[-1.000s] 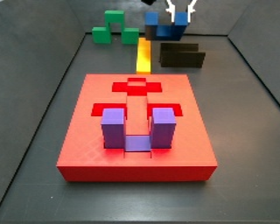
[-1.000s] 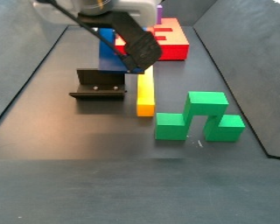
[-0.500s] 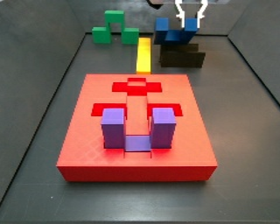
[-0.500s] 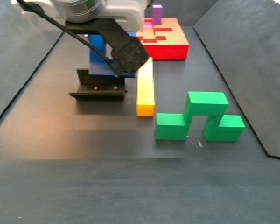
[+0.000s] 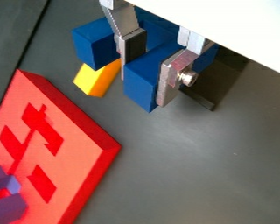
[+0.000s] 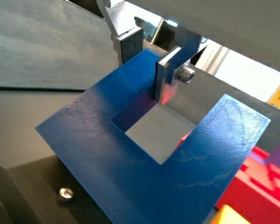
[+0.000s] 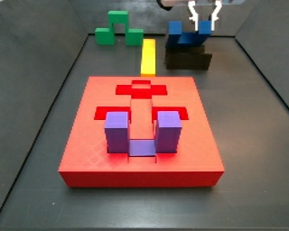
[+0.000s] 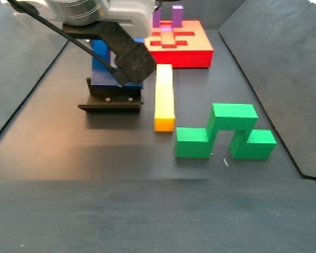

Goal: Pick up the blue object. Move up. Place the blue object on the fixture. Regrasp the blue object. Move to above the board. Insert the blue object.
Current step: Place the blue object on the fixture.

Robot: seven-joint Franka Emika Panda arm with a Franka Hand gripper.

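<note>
My gripper (image 7: 204, 20) is shut on the dark blue U-shaped object (image 7: 183, 35) and holds it right over the black fixture (image 7: 188, 60) at the far right. In a side view the blue object (image 8: 103, 65) reaches down to the fixture (image 8: 112, 98); I cannot tell whether it rests on it. In both wrist views the silver fingers (image 5: 177, 76) (image 6: 173, 70) clamp one prong of the blue object (image 5: 142, 80) (image 6: 154, 144). The red board (image 7: 141, 135) lies in front; it also shows in a side view (image 8: 181, 46).
A yellow bar (image 7: 148, 56) (image 8: 164, 100) lies between the board and the back wall, beside the fixture. Green blocks (image 7: 116, 31) (image 8: 228, 132) stand at the back left. A purple U-shaped block (image 7: 141, 133) sits in the board. Grey walls enclose the floor.
My gripper has carried the blue object sideways and down, from beside the fixture to directly over it. Nothing else has moved.
</note>
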